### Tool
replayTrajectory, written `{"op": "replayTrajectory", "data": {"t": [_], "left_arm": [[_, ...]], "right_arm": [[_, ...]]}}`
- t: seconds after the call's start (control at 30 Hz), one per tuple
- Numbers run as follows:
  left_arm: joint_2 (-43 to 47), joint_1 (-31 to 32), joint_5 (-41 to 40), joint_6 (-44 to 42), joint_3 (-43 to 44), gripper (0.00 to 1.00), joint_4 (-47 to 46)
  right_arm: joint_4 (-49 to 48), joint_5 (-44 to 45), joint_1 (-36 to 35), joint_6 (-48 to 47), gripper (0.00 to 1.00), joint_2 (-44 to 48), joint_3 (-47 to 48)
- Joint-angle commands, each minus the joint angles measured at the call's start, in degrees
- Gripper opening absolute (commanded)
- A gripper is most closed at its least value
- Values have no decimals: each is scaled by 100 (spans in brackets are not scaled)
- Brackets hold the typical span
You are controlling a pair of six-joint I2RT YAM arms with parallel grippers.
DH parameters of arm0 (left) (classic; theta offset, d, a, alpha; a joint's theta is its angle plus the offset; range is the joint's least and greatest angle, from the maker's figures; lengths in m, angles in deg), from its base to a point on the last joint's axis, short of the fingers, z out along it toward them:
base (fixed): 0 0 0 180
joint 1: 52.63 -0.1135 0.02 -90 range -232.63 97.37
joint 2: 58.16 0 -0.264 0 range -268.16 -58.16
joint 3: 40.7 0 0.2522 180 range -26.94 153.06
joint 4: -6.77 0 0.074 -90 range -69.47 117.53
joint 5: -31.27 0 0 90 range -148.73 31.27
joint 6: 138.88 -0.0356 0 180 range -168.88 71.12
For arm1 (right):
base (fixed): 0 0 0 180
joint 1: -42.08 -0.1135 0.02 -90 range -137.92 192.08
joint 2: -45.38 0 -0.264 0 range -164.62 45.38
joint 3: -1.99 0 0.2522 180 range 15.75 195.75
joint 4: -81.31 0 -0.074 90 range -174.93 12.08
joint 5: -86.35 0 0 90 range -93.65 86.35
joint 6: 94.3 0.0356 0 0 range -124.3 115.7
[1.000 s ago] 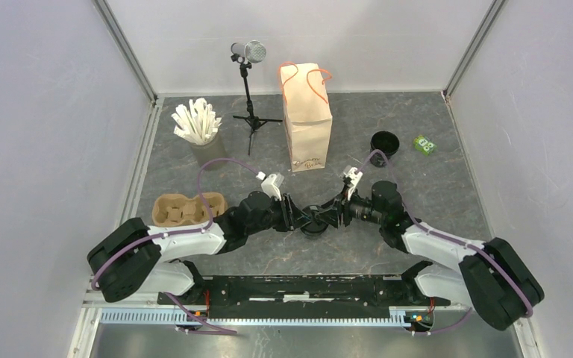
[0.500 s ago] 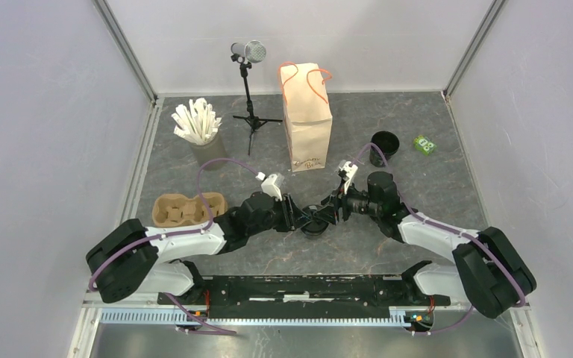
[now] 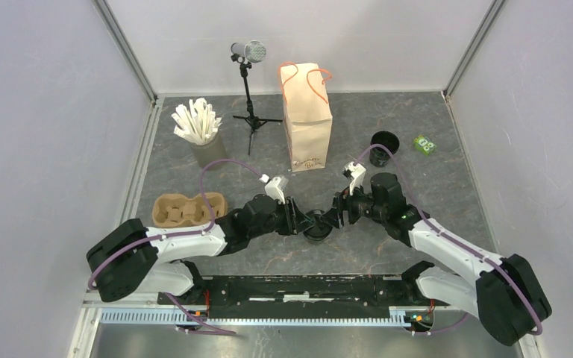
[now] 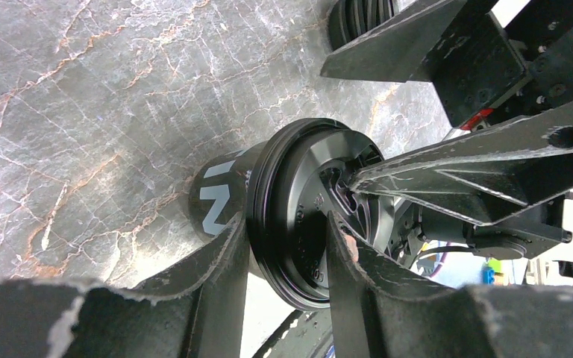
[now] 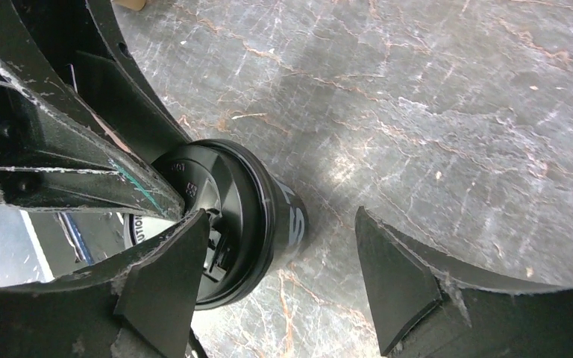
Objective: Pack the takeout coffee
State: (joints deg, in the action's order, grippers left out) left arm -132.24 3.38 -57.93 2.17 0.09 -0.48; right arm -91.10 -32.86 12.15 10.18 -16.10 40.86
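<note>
One takeout coffee upright, long axis vertical, lid uppermost.

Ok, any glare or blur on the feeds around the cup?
Top view: sharp and evenly lit, but the cup is hard to pick out, black on black. Left wrist: cup sharp, far right edge blown out white. Right wrist: a bright glare patch on the table just beside the cup.

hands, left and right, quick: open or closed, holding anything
left hand: closed on the lidded black coffee cup
right hand: open, fingers either side of the cup, gap on one side, not gripping
</note>
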Motion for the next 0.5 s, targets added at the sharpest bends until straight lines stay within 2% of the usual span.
{"op": "replayTrajectory", "data": {"t": [0.0, 0.17, 0.27, 0.33, 0.47], "left_arm": [[-139, 76, 19, -174, -180, 45, 1170], [-139, 77, 24, -212, -165, 45, 1170], [-129, 77, 20, -218, -163, 45, 1161], [-116, 77, 26, -218, -176, 45, 1161], [-100, 75, 26, -222, -190, 46, 1152]], "right_arm": [[796, 390, 14, 57, 79, 438, 347], [1078, 486, 17, 106, 73, 874, 355], [1036, 231, 5, 135, 65, 1042, 319], [889, -17, -3, 215, 57, 1209, 247], [428, -322, -118, 440, 31, 1628, 59]]}}
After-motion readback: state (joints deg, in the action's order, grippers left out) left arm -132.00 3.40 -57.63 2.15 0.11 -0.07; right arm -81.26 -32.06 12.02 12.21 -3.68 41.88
